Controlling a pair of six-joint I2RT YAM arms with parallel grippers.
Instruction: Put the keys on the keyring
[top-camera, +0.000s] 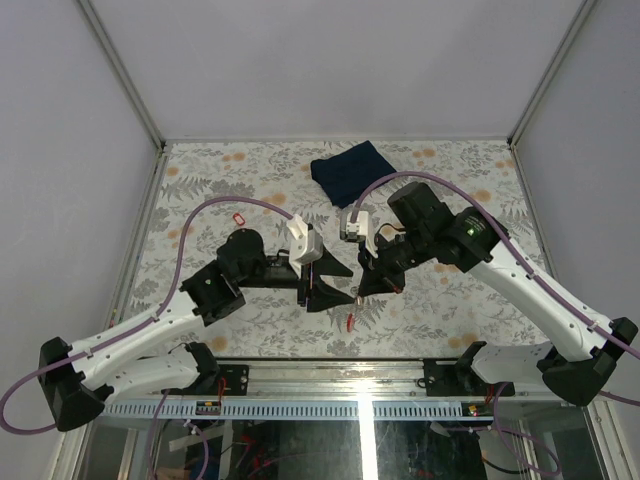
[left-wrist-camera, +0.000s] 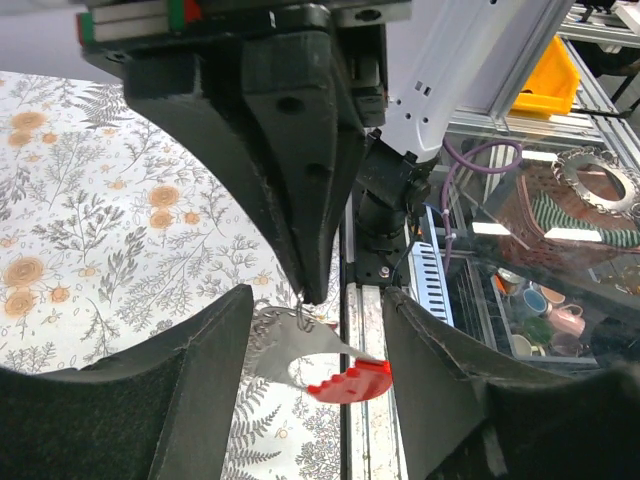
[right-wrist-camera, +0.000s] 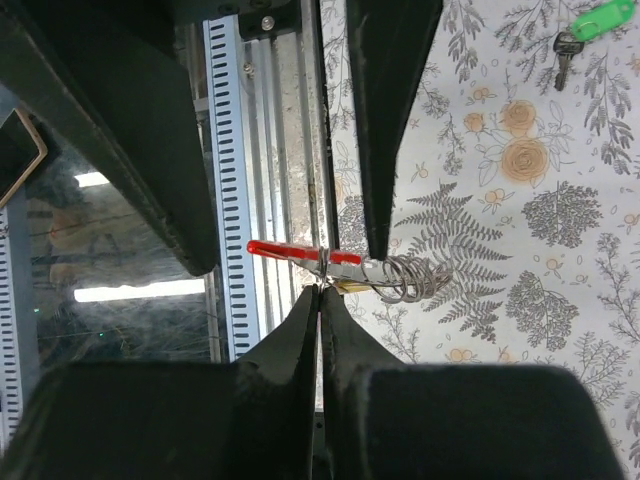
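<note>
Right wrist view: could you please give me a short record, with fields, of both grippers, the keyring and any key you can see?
right gripper: shut, fingertips pinching the keyring
left gripper: open, one finger on each side of the keyring
keyring: held in the air between the two grippers, near the table's edge
red tag: on the keyring, at the end away from the coiled loop
green key: lying on the table, apart from both grippers

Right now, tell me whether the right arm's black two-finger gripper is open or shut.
Shut. The right gripper pinches the silvery wire keyring with its red plastic tag; its fingertips meet.
</note>
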